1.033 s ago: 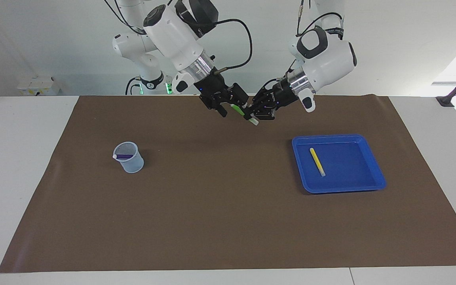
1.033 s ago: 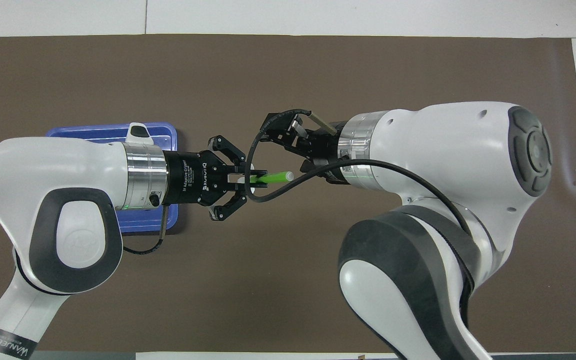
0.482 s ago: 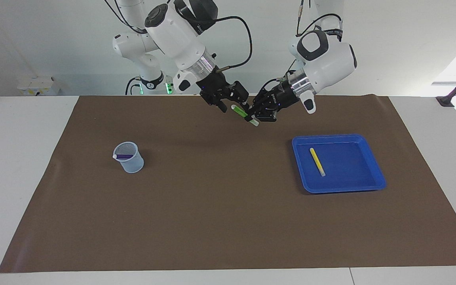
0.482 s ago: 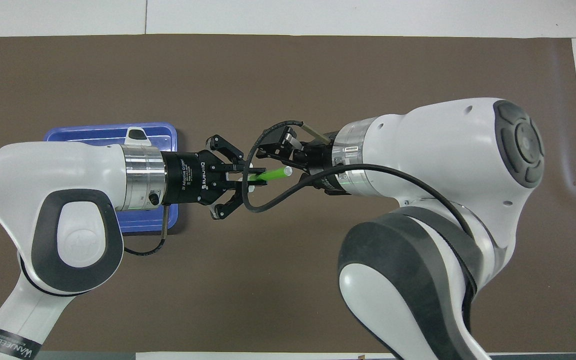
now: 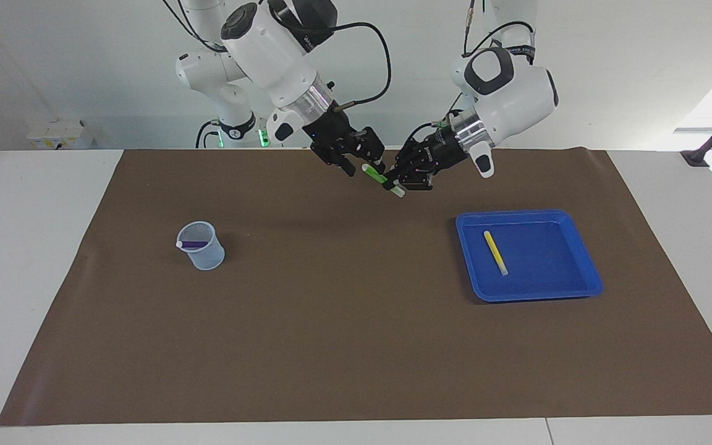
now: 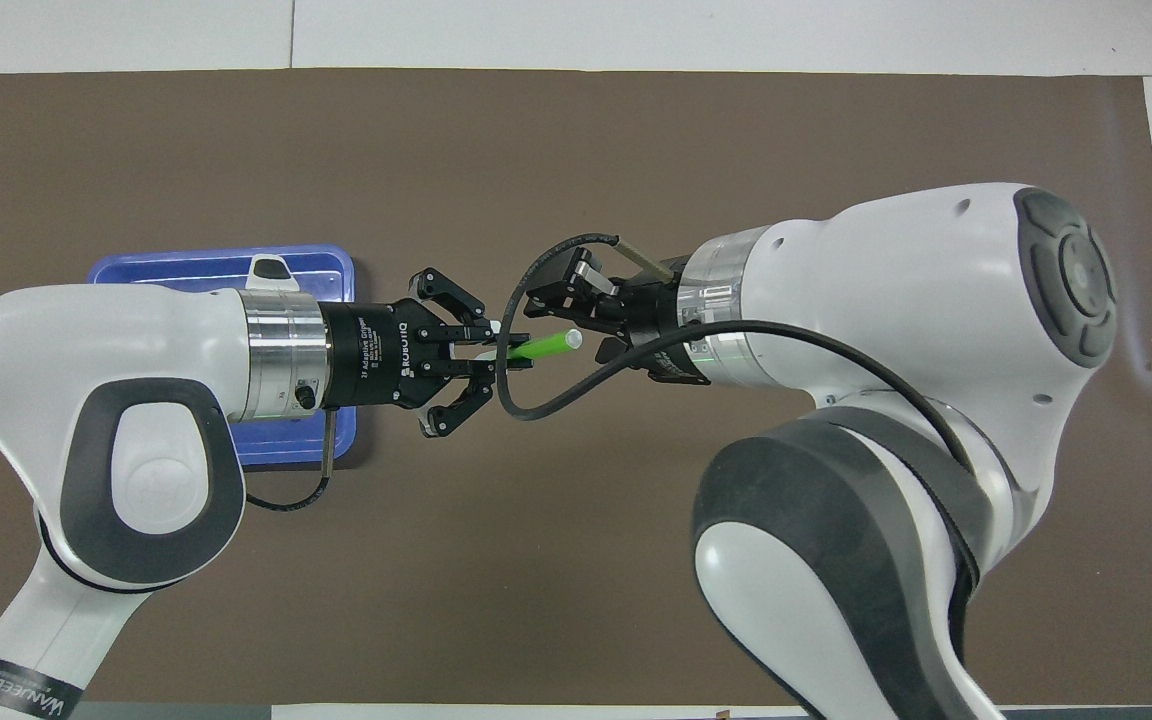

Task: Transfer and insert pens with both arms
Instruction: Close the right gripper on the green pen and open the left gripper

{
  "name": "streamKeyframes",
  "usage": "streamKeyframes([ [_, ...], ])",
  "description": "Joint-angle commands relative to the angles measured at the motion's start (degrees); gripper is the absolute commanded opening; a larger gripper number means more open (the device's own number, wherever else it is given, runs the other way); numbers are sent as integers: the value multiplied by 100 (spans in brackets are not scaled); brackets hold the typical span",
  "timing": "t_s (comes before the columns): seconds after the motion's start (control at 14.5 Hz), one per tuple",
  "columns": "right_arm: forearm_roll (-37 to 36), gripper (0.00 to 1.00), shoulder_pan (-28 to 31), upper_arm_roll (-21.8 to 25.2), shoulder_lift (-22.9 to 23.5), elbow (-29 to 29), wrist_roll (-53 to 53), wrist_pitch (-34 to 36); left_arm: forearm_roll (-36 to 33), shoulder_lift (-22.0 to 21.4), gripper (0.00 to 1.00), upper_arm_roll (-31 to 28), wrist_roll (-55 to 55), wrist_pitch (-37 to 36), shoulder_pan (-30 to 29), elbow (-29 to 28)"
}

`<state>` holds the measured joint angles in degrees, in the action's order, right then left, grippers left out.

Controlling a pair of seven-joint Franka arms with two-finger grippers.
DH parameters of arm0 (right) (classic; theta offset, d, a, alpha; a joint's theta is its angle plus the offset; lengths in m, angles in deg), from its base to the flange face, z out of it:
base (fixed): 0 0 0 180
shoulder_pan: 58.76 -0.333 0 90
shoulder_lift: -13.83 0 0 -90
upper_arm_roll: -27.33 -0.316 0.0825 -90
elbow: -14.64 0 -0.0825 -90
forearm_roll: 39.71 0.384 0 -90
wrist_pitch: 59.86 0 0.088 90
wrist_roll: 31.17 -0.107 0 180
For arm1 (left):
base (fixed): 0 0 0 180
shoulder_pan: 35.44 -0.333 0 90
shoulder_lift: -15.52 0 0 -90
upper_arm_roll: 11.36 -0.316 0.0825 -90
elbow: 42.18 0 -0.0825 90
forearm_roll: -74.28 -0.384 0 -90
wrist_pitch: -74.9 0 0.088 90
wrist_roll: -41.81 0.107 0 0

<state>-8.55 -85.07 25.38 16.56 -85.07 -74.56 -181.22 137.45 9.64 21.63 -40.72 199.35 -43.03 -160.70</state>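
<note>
Mid-air handover of green pen [image 5: 379,177] over brown mat [image 5: 356,346], between cup [image 5: 201,246] and blue tray [image 5: 529,254]. Left end effector [image 5: 400,180] clamped on pen's pale-tipped lower half. Right end effector [image 5: 365,162] at pen's upper end, fingers spread around it, not yet visibly closed. Best done: close right fully on green barrel, confirm grip, only then release left; keep pen axis steady, avoid cable [image 6: 536,400] snag. Purple pen [image 5: 193,245] already in cup; yellow pen [image 5: 495,252] lying in tray. Versus a second ago: right end effector closer in around pen tip, both wrists shifted slightly at the same height, pen angled a bit more.
</note>
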Motion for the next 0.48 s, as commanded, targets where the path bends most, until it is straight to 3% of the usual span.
streamKeyframes([
  [0.0, -110, 62, 56, -43, -35, -13, 94, 16, 151, -238, 0, -38, -61, 132, 38, -225],
  [0.21, -119, 54, 47, -43, -53, -39, 94, 24, 151, -238, 0, -38, -70, 132, 29, -225],
  [0.41, -119, 37, 21, -43, -71, -84, 103, 16, 204, -238, 0, -38, -70, 132, 21, -225],
])
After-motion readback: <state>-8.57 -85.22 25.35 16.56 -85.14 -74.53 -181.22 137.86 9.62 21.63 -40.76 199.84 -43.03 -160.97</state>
